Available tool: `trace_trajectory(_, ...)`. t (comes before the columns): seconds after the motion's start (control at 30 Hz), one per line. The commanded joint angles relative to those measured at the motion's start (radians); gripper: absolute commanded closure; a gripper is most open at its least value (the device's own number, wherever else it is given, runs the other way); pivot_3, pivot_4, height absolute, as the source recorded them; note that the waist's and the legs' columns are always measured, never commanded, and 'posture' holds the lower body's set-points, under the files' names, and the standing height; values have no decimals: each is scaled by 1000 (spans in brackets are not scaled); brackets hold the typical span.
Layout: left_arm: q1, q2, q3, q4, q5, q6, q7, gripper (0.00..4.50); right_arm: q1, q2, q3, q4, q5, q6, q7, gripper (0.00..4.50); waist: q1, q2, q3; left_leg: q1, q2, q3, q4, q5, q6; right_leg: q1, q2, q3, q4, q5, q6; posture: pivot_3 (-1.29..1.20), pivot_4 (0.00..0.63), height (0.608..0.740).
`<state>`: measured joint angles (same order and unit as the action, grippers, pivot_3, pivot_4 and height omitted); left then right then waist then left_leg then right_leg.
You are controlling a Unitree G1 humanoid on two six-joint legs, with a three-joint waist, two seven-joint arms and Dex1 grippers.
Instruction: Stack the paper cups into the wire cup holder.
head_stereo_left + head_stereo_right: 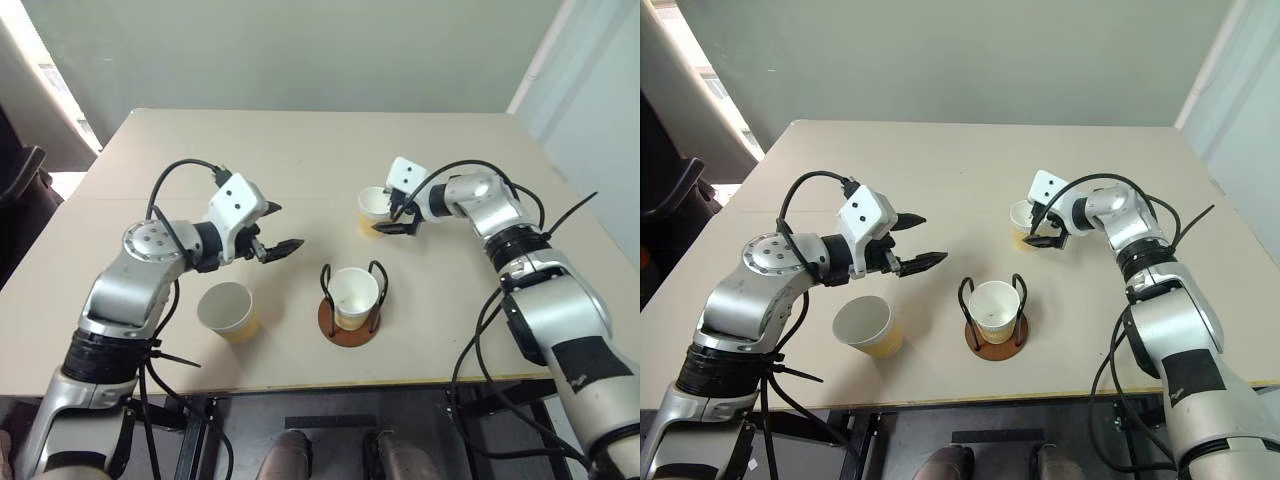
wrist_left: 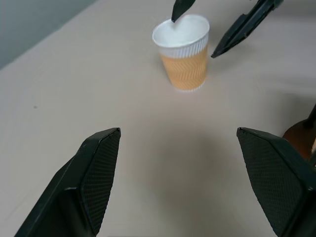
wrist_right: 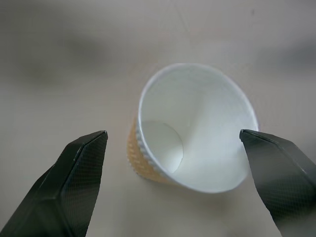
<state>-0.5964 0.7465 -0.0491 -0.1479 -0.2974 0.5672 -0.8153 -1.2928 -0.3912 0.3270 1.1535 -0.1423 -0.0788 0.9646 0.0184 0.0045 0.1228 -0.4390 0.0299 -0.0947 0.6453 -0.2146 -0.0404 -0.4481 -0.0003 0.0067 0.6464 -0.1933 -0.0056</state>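
Beige rectangular tabletop [image 1: 300, 150], holding four items. Wire cup holder [image 1: 349, 325]: round reddish-brown disc base with thin black wire hoops, standing near the table's near edge, about centre. Paper cup in the holder [image 1: 353, 293]: small, tapered, white inside and pale yellow-tan outside, seated upright between the hoops. Left paper cup [image 1: 227, 310]: same kind, upright on the table left of the holder, apart from it. Far paper cup [image 1: 375, 208]: same kind, upright, farther back and right of the holder. Right gripper [image 3: 175, 143]: two black fingers spread wide, one to either side of the far paper cup's rim, not closed on it. Left gripper [image 1: 917, 240]: fingers spread wide, holding nothing, hovering above the table beyond the left paper cup and pointing right.
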Motion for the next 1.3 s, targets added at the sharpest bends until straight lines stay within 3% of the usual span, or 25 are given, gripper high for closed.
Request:
trace_trajectory(0.03,-3,4,24,-50,3,3,11,441,-38,14,-29,32,-13,-44,-9,42,1,0,0,0,0,0,0,0,-1,0,0,0,0,0,0,0,150,740)
trace_trajectory(0.1,6,10,27,-58,3,5,10,441,-38,21,-25,47,-27,-54,-14,42,1,0,0,0,1,0,0,-1,-1,0,1,0,-1,0,0,0,150,740)
trace_trajectory(0.23,24,30,48,-70,2,10,13,441,-28,34,-11,65,-59,-77,7,913,2,0,0,0,1,0,1,-3,2,0,1,0,-2,0,0,0,150,740)
trace_trajectory(0.3,31,37,55,-74,1,11,14,441,-21,36,-3,65,-75,-95,27,1670,3,0,0,1,1,0,2,-6,10,0,0,0,-1,0,0,0,150,740)
trace_trajectory(0.57,44,45,64,-82,4,2,5,441,-27,27,-42,53,-63,-109,59,4479,2,0,0,4,1,0,1,-2,9,1,0,-1,4,1,-2,0,150,740)
trace_trajectory(0.67,28,41,53,-61,12,-13,-1,441,-30,4,-61,31,-50,-118,85,4479,3,0,0,4,1,0,1,-2,9,1,0,-1,4,1,-3,0,150,740)
trace_trajectory(0.8,1,37,44,-44,8,-30,-26,441,-48,-72,-137,-102,42,-83,242,4479,6,0,0,3,1,0,2,-2,8,1,0,-1,3,1,-3,0,150,740)
trace_trajectory(0.9,4,52,64,-48,-12,-29,-59,441,-32,-133,-200,-336,164,37,388,4479,5,0,0,2,1,0,1,-2,7,1,0,-2,2,1,-3,0,150,740)
trace_trajectory(1.1,38,100,68,-66,-53,-18,-145,441,147,-301,-211,-993,432,446,619,4479,3,0,0,4,3,0,0,2,-4,3,4,-2,-1,0,-5,0,150,740)
trace_trajectory(1.3,53,121,58,-103,-105,11,-217,441,250,-347,-165,-1225,488,542,626,4479,1,0,0,4,3,0,2,3,1,4,4,-1,0,1,-3,0,150,740)
